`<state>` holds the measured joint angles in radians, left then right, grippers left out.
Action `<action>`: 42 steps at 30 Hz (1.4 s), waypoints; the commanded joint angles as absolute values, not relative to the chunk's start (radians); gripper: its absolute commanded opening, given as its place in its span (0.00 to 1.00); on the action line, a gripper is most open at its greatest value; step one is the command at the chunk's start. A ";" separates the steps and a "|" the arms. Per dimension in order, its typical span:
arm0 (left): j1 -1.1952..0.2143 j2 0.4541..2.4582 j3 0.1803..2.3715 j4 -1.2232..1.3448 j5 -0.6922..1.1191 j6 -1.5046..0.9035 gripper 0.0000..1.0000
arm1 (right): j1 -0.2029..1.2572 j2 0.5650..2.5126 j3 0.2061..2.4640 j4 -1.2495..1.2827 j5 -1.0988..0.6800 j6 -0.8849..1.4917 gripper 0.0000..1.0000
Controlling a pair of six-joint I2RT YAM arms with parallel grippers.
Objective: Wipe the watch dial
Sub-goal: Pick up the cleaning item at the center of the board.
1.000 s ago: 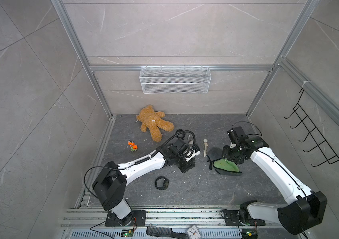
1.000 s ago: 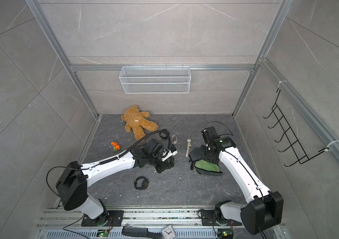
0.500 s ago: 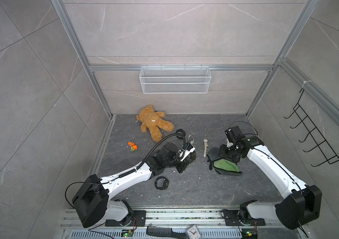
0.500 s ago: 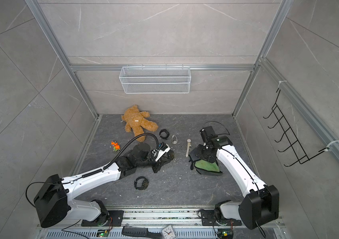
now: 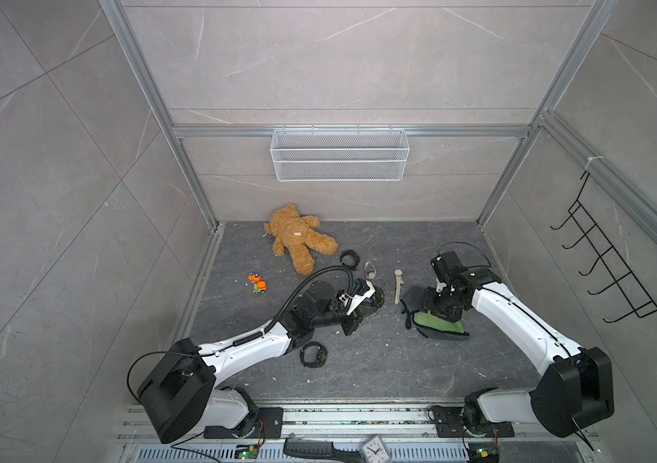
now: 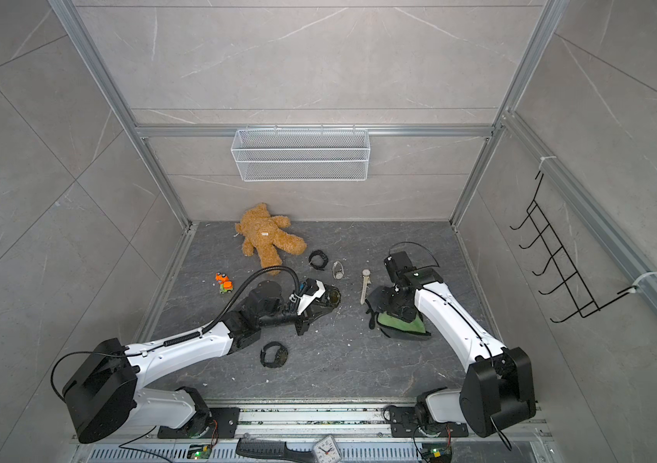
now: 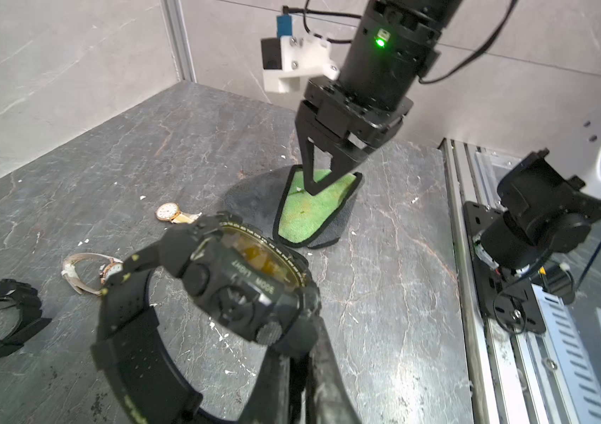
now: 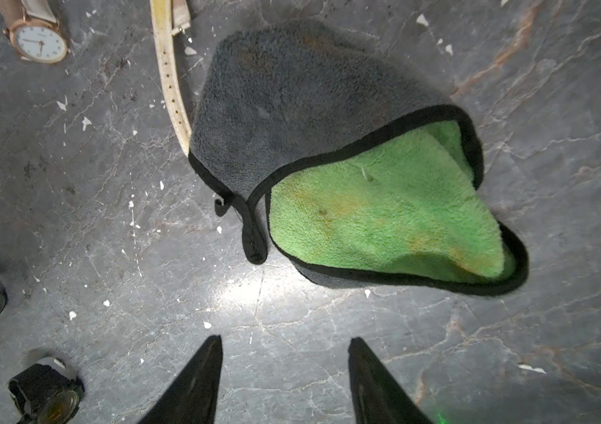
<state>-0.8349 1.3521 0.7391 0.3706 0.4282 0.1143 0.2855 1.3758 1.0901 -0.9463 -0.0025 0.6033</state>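
Two spare watches (image 7: 115,271) (image 7: 172,213) lie beside green cloth (image 7: 313,209).

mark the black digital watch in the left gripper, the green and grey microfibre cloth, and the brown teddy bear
black digital watch (image 7: 251,271), left wrist view, on its case side
green and grey microfibre cloth (image 8: 383,216), right wrist view, on its green face
brown teddy bear (image 5: 297,238), top view, on its belly

Bare bench (image 5: 379,360) along the front edge gives passage. Mid-bench, the cream-strap watch (image 5: 398,285) and folded cloth (image 5: 439,320) obstruct.

watches (image 5: 313,354) 5 | cloth (image 5: 437,320) 1 | teddy bear (image 5: 295,238) 1 | toy cars (image 5: 257,282) 2 | comb (image 5: 319,451) 1 | clock (image 5: 375,451) 1
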 commanded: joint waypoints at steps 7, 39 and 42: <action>-0.800 1.354 0.774 0.517 0.550 0.174 0.00 | 0.257 1.582 1.211 -0.837 0.090 0.589 0.58; -0.672 1.374 0.809 0.468 0.624 0.171 0.00 | 0.226 1.931 1.402 -0.896 0.145 0.440 0.26; -0.672 1.387 0.820 0.474 0.631 0.165 0.00 | 0.225 1.848 1.382 -0.911 0.154 0.429 0.11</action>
<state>-0.6731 1.3773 0.7753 0.4202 0.5896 0.1684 0.2276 1.9469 1.3983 -0.8612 0.1146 0.4328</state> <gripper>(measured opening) 0.067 0.130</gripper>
